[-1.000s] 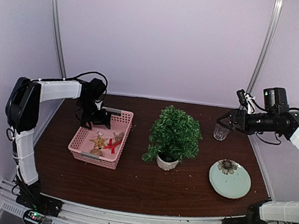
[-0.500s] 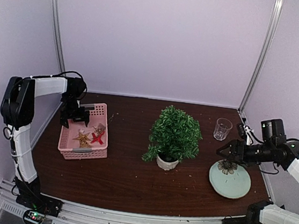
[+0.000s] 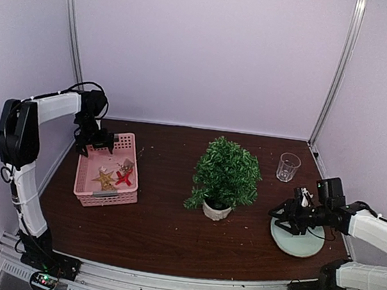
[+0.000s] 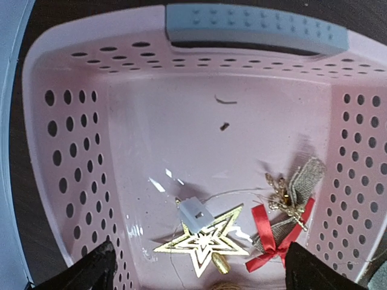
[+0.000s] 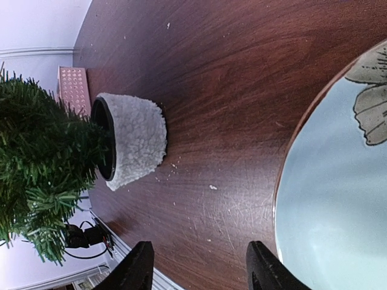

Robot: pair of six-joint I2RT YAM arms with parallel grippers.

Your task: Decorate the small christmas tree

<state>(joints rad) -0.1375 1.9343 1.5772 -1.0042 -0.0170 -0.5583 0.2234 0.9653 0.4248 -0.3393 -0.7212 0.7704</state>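
The small christmas tree (image 3: 225,171), bushy and dark green in a round white pot (image 3: 215,210), stands upright mid-table. Left gripper (image 3: 96,141): jaws wide apart, empty, above the pink perforated plastic basket (image 3: 107,198). Right gripper (image 3: 283,217): jaws apart, empty, at the left rim of the pale green round plate (image 3: 301,243).

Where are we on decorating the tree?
Nothing done: the small christmas tree is bare. In hand: the left gripper hovers open over the pink basket, where the gold star and red bow lie. The right gripper is empty by the plate. All hanging is left.
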